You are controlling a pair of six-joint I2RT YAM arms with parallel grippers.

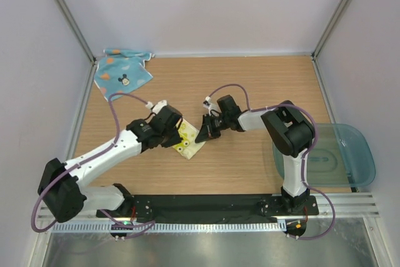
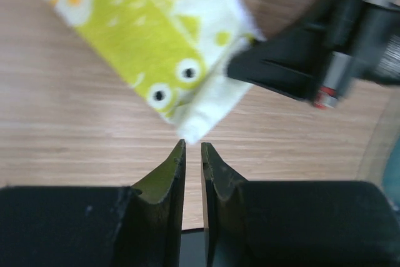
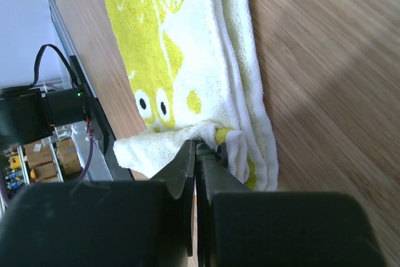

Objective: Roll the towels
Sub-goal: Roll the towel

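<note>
Closed on the yellow towel's (image 3: 169, 67) edge at its tips, right tool (image 3: 196, 147) likely anchors the fold; left tool (image 2: 193, 146), barely parted and empty, has towel just ahead.

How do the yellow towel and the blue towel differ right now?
The yellow towel lies folded flat at mid-table; the blue towel lies crumpled in the far left corner. The right gripper pinches the yellow towel; nothing touches the blue towel. Both are small printed cloths, neither rolled.
</note>
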